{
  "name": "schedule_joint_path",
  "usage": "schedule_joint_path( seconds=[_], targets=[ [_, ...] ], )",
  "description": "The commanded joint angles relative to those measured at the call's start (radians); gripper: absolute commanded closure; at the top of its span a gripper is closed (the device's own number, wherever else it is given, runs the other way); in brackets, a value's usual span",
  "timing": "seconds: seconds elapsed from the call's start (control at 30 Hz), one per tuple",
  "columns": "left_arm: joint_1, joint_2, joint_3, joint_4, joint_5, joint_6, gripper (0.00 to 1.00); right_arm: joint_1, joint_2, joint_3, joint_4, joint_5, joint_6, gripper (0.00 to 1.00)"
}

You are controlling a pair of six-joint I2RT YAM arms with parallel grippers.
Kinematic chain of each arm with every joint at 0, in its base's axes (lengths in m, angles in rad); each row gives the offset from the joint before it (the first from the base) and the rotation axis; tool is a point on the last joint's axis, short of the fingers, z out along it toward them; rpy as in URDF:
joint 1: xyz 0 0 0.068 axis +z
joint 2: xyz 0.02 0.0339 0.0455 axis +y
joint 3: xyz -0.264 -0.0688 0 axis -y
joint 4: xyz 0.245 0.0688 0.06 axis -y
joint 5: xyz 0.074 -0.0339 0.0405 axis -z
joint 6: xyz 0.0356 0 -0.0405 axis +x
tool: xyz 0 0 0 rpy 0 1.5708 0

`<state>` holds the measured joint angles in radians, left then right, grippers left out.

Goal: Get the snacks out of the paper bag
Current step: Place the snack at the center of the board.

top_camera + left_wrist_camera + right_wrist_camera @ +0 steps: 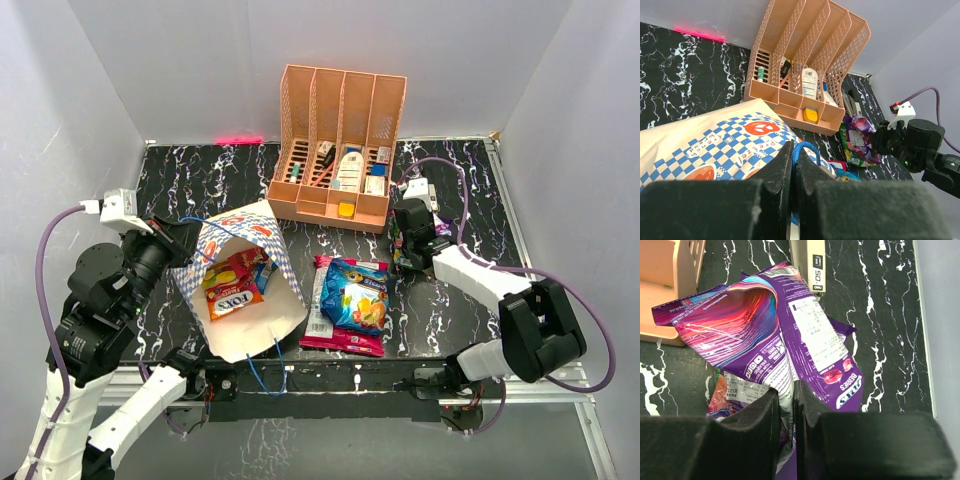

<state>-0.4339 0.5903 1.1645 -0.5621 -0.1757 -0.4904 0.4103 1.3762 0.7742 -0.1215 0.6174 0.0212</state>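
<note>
Blue handle [806, 146] of paper bag [290, 312] is being pinched tight by left gripper [792, 152] | purple packet [760, 315] is being clamped by right gripper [785, 396], near organizer [340, 110] | red and orange packets [232, 290] are being cradled inside the bag | blue packet [357, 297] is being propped on pink packet [340, 342] on table [200, 170], just beside the bag.

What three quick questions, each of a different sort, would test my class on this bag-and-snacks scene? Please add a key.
1. True or false: the right hand is shut on a purple packet.
2. What does the left hand pinch? A) the blue string handle of the paper bag; B) an organizer bottle; C) a yellow packet.
3. Fill in: the orange packet lies ____ the paper bag.
Key: 1 true; 2 A; 3 inside.
</note>
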Motion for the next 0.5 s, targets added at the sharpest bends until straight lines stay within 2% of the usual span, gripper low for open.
schedule_joint_path(
  seconds=[0.0, 0.17, 0.47],
  targets=[
    [0.001, -0.002, 0.008, 0.019, -0.001, 0.009, 1.0, -0.003, 0.005, -0.025, 0.025, -0.042, 0.047, 0.8],
    [0.001, -0.008, 0.003, 0.019, -0.006, 0.008, 1.0, -0.002, -0.016, -0.059, 0.026, -0.068, 0.068, 0.71],
    [0.002, 0.005, 0.009, 0.021, -0.001, 0.014, 1.0, -0.002, -0.084, -0.018, -0.011, -0.126, 0.065, 0.42]
  ],
)
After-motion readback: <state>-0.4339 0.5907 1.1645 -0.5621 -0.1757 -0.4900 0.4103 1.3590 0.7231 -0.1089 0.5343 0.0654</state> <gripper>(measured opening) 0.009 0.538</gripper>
